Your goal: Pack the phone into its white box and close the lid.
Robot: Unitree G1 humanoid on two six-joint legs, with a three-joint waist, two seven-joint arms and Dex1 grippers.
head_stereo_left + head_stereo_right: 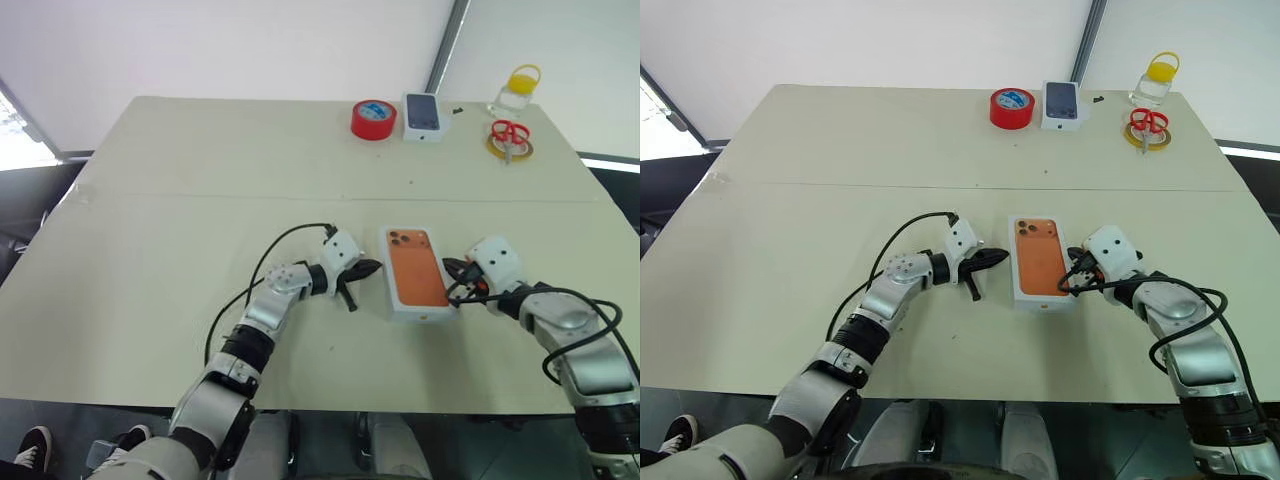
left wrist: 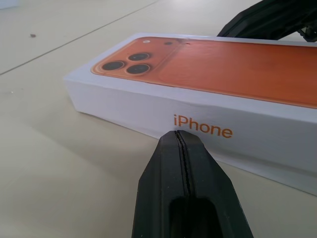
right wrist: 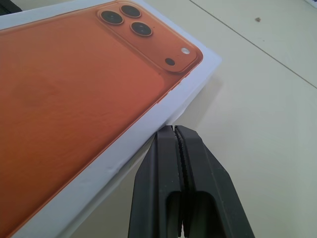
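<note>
The white box (image 1: 417, 272), lid (image 2: 208, 74) on, is lying flat on the worktop (image 1: 150, 240). The left end effector (image 1: 362, 272) and right end effector (image 1: 452, 272) are flanking it, both pinched closed, gripping nothing.

From my left wrist I read "iPhone" in orange letters on the long white side wall of the closed lid (image 2: 208, 111), whose top carries a printed orange phone picture; nothing else on my table is legible to me.
</note>
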